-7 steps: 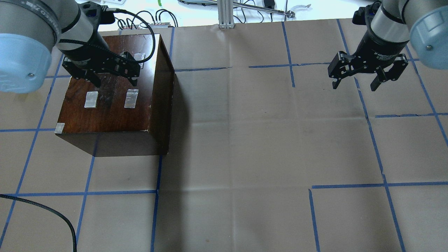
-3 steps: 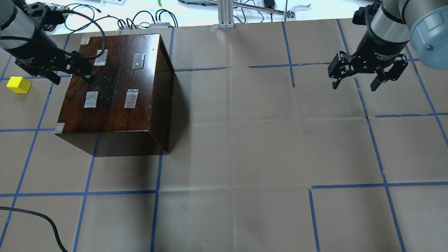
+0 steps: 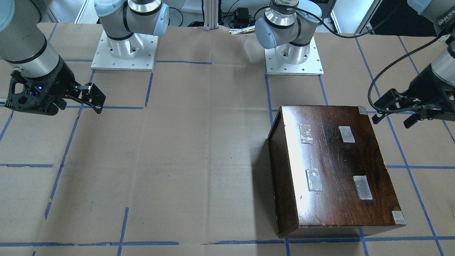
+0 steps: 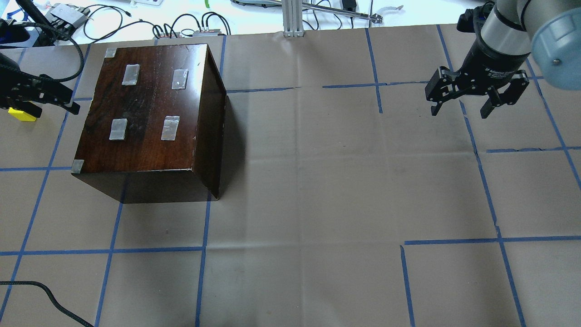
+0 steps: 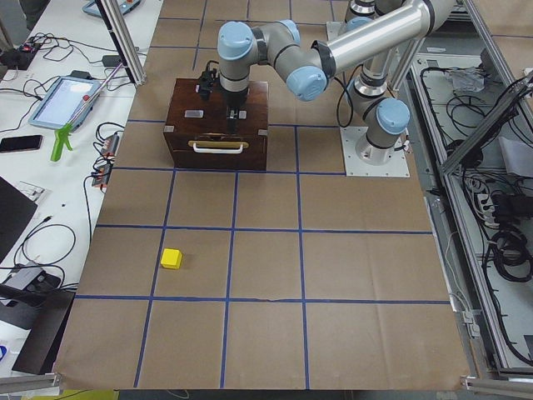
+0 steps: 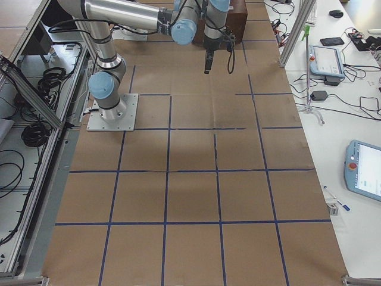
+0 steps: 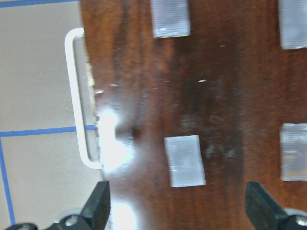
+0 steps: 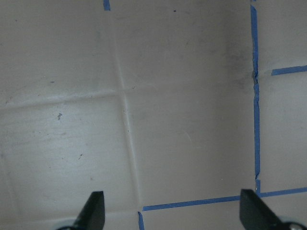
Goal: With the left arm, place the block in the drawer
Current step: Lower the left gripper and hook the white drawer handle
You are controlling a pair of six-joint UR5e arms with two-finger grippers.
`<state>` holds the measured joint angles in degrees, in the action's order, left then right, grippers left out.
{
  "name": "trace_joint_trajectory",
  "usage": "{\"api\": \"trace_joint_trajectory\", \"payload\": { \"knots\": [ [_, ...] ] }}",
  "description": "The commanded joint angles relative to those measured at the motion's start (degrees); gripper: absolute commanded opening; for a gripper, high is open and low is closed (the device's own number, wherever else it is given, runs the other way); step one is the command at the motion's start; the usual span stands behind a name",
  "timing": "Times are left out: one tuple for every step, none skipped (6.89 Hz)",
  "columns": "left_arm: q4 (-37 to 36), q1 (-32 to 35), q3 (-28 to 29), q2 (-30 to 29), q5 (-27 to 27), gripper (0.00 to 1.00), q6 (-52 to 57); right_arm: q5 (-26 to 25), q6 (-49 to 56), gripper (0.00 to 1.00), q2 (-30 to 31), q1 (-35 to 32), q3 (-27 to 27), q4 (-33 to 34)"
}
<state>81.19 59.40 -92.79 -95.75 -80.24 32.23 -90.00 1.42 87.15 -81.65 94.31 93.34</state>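
Observation:
The yellow block lies on the table left of the dark brown cabinet, partly hidden behind my left gripper in the top view. That gripper is open and empty and hangs near the cabinet's left side. The exterior left view shows the block alone on the paper. The drawer is shut, with its white handle on the cabinet's front. The left wrist view shows open fingertips over the cabinet top beside the handle. My right gripper is open and empty, far right.
Blue tape lines grid the brown paper table. Cables and small devices lie beyond the far edge behind the cabinet. A black cable curls at the near left corner. Silver tape patches mark the cabinet top.
My left gripper has swung left above the cabinet top and now hangs near its left edge. The right arm has not moved.

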Motion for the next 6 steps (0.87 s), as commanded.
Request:
{"api": "trace_joint_trajectory", "payload": {
  "knots": [
    [0.2, -3.8, 3.6, -5.4, 3.2, 0.99, 0.2, 0.0, 0.0, 1.0, 0.0, 0.0, 0.0, 0.0],
    [1.1, -4.1, 6.3, -7.7, 3.1, 0.99, -1.1, 0.0, 0.1, 1.0, 0.0, 0.0, 0.0, 0.0],
    [1.2, -4.0, 6.8, -8.7, 3.9, 0.99, -2.6, 0.0, 0.0, 1.0, 0.0, 0.0, 0.0, 0.0],
    [1.1, -3.9, 6.0, -9.4, 4.2, 0.99, -3.7, 0.0, 0.0, 1.0, 0.0, 0.0, -0.1, 0.0],
    [0.6, -3.9, 5.3, -9.6, 4.3, 0.99, -5.0, 0.0, 0.1, 1.0, 0.0, 0.0, 0.0, 0.0],
    [0.3, -3.5, 5.4, -11.1, 4.3, 0.99, -5.2, 0.0, 0.1, 1.0, 0.0, 0.0, 0.0, 0.0]
  ]
}}
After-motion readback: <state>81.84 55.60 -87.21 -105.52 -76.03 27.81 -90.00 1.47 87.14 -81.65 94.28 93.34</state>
